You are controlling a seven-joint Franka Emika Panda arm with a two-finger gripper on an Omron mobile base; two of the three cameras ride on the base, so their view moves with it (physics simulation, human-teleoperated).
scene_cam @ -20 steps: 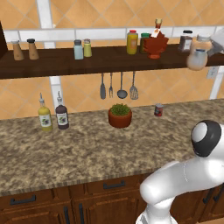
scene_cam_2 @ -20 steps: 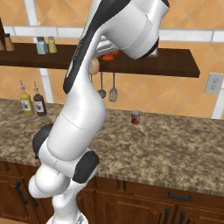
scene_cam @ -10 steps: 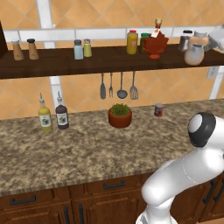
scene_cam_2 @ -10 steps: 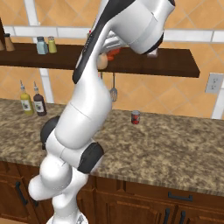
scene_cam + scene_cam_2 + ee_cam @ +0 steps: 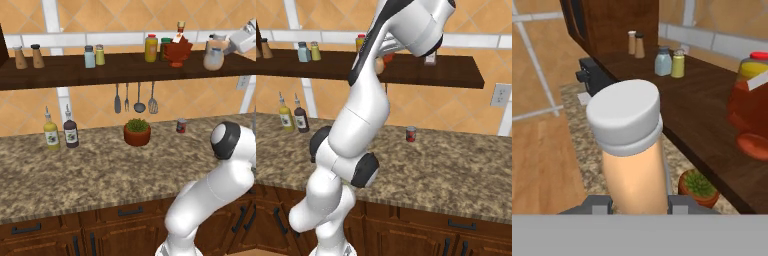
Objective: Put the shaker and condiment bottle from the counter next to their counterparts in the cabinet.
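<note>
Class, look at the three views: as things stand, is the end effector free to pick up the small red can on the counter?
Probably not. The end effector is shut on the condiment bottle, up at the level of the cabinet, well above the red can. Nothing crowds the can itself; the full grip is the obstacle.

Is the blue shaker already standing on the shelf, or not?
Yes. The blue shaker stands upright on the shelf, beside the yellow-green shaker.

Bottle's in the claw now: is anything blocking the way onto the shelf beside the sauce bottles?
Nothing visible blocks it. The condiment bottle is held out in front of the shelf; the board between it and the red maple-leaf bottle looks bare.
</note>
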